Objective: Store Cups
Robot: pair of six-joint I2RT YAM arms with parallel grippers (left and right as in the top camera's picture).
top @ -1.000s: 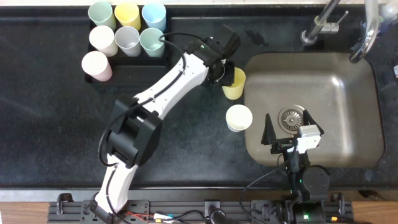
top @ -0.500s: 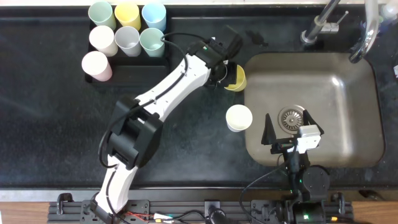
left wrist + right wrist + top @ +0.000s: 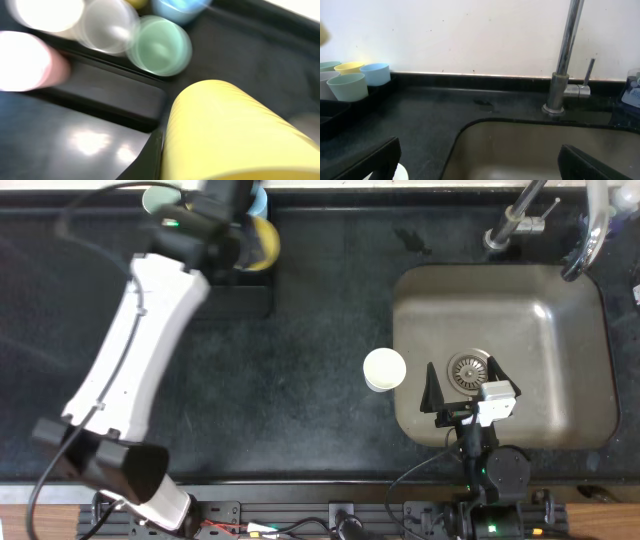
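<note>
Top view: left arm stretched to the far left corner of the dark counter (image 3: 300, 410), left gripper (image 3: 245, 242) clamped on a yellow cup (image 3: 264, 242), which is lifted off the surface at the right end of the black tray (image 3: 240, 298). Left wrist view, blurred: yellow cup close up, one dark finger (image 3: 150, 160) pressed to its side. Beyond it lies the tray's bare floor, then a green cup (image 3: 160, 45), grey cup (image 3: 107, 25) and blue cup (image 3: 180, 5) upright in the tray, with a pink cup (image 3: 27, 60) beside them; whether the pink one stands in or just outside the tray, cannot tell. Loose white cup (image 3: 384, 369) upright on the counter, just beside the left rim of the sink (image 3: 560, 300), well apart from the tray. Right gripper (image 3: 462, 388) sits high over the sink basin near the drain, fingers spread wide, nothing between them. Tap (image 3: 565, 60) stands at the sink's back edge.
</note>
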